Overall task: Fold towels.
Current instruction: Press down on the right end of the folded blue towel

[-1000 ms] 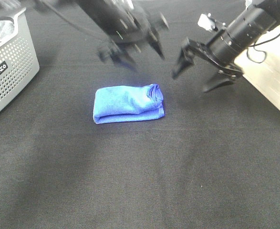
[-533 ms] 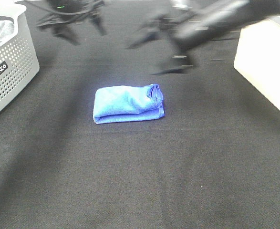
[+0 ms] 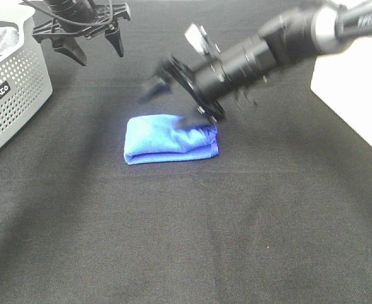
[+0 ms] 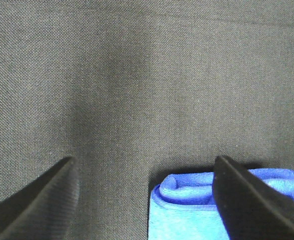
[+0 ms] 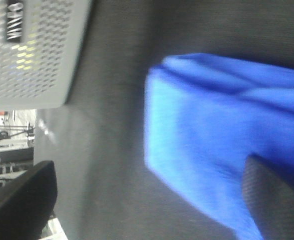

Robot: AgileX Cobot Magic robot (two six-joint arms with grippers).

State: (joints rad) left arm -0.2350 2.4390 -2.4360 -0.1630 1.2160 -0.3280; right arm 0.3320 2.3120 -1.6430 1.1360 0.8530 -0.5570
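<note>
Towel (image 3: 170, 139) sits folded into a compact rectangle on the black cloth-covered table (image 3: 236, 221), roughly mid-table, well apart from the perforated grey basket (image 3: 11, 82) at the table's left edge. Right gripper (image 3: 170, 104) reaches across the middle to the towel's far right end: jaws spread wide, one finger tip at/over the towel's top edge, other finger up off the cloth on the far side; contact w/ towel can't be confirmed, arm is motion-blurred. Right wrist view agrees: towel (image 5: 222, 145) fills only part of the space between the two dark fingers (image 5: 272, 200), nothing pinched, basket (image 5: 36, 50) visible beyond. Left gripper (image 3: 87, 45) hangs at far left near the basket, well apart from the towel, jaws spread, holding nothing. Left wrist view: both finger tips (image 4: 247, 195) apart over bare black cloth, rolled end of the towel (image 4: 192, 205) showing between them, partly behind one finger. White box-like surface (image 3: 357, 95) at the right edge.
</note>
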